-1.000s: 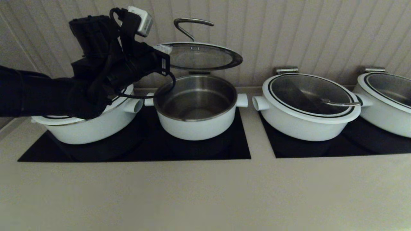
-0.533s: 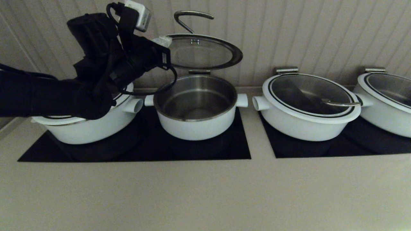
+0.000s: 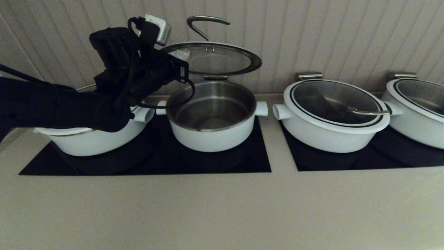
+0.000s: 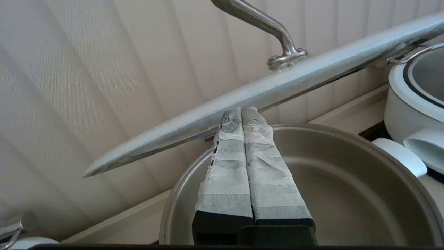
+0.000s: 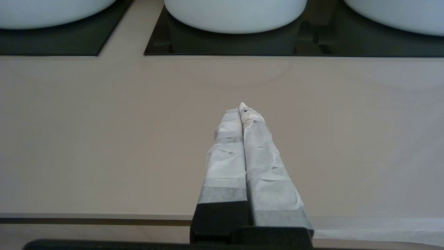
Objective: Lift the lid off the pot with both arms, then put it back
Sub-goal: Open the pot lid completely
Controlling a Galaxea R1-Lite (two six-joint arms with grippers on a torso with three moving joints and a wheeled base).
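Note:
The glass lid (image 3: 216,59) hangs tilted above the open pot (image 3: 212,133), its front edge up, its curved steel handle (image 3: 205,23) on top. My left gripper (image 3: 181,55) is shut and empty. Its taped fingertips press against the underside of the lid's left rim. In the left wrist view the shut gripper (image 4: 241,113) touches the lid's edge (image 4: 312,69) over the pot's steel inside (image 4: 347,194). My right gripper (image 5: 241,110) is shut and empty, low over the bare counter near its front edge, out of the head view.
A wide white pot (image 3: 90,140) sits left of the pot, partly behind my left arm. Two wider lidded pots (image 3: 333,118) (image 3: 419,111) stand to the right. Black cooktop panels (image 3: 215,163) lie under the pots. The ribbed wall is close behind.
The left arm raised the lid's front edge, then shifted right and slightly down; the lid now sits a little lower and flatter than half a second ago.

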